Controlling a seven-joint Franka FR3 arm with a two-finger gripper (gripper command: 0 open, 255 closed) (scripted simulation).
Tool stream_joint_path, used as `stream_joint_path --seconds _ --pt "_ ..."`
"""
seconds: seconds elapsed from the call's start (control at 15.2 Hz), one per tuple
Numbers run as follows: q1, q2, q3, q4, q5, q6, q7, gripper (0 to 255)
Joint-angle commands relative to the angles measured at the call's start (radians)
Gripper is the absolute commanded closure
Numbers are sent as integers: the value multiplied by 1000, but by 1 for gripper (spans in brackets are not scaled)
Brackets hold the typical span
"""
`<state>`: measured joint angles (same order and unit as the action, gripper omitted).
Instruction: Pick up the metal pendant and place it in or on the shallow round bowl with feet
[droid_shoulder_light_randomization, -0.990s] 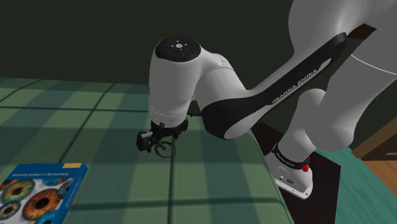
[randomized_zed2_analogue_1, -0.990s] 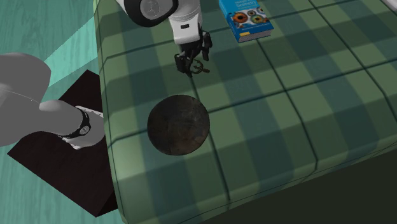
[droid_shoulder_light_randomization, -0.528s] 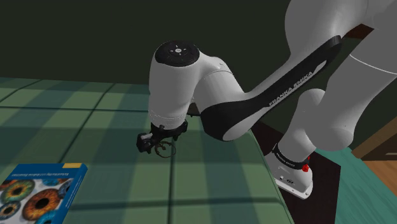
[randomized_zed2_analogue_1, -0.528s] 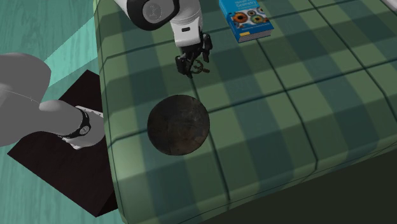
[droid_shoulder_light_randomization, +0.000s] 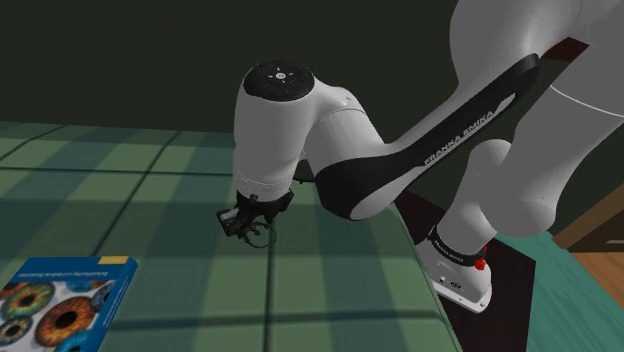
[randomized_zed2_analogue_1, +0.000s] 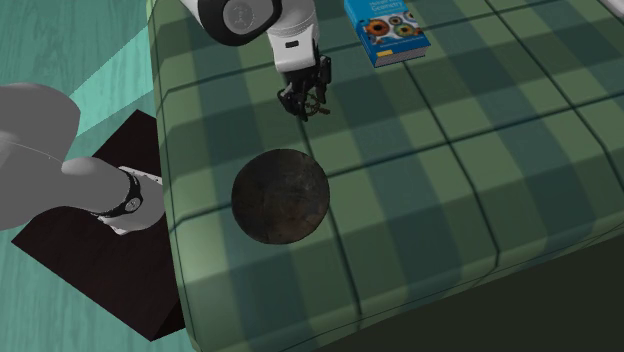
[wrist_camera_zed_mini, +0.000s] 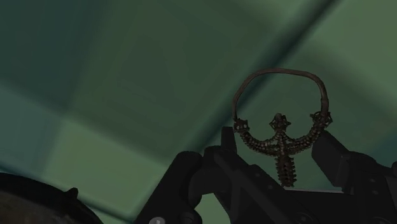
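The metal pendant (wrist_camera_zed_mini: 278, 135), a dark ornate piece with a thin loop, sits between the black fingers of my gripper (wrist_camera_zed_mini: 278, 151), and both fingers press its ends. In the shoulder view the gripper (droid_shoulder_light_randomization: 244, 224) is low over the green plaid surface, with the pendant (droid_shoulder_light_randomization: 260, 236) poking out beside its tips. In the second exterior view the gripper (randomized_zed2_analogue_1: 308, 100) and pendant (randomized_zed2_analogue_1: 319, 105) are a short way off to the side of the dark round bowl (randomized_zed2_analogue_1: 280, 195). A bit of the bowl's rim (wrist_camera_zed_mini: 38, 198) shows beside the gripper in the wrist view.
A book with colourful eye pictures (randomized_zed2_analogue_1: 388, 28) lies beyond the gripper on the plaid surface (randomized_zed2_analogue_1: 480, 150); it is at the shoulder view's lower left (droid_shoulder_light_randomization: 60, 305). The surface's edge (randomized_zed2_analogue_1: 165, 150) drops off towards the black stand (randomized_zed2_analogue_1: 85, 270).
The fingers have drawn closer together around the pendant. The hand has shifted only slightly; the bowl and book have not moved.
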<state>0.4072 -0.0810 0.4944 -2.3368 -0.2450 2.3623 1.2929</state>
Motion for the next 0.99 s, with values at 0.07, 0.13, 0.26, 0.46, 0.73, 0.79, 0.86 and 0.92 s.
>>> stream_joint_path --seconds 0.07,0.13,0.26,0.46,0.73,0.79,0.86,0.92 --pt "1 6 1 -1 0 1 1 255" --pt "0 6 1 -4 -1 5 1 255" --pt "2 -12 -1 7 17 -20 -15 255" --pt "6 -37 -5 26 40 -58 -38 255" --pt "9 -66 -10 54 67 -109 -64 255" --pt "10 -73 -12 61 72 -122 -70 255" --pt "11 -79 -13 69 78 -135 -76 255" --pt "12 -85 -15 77 83 -148 -82 255"
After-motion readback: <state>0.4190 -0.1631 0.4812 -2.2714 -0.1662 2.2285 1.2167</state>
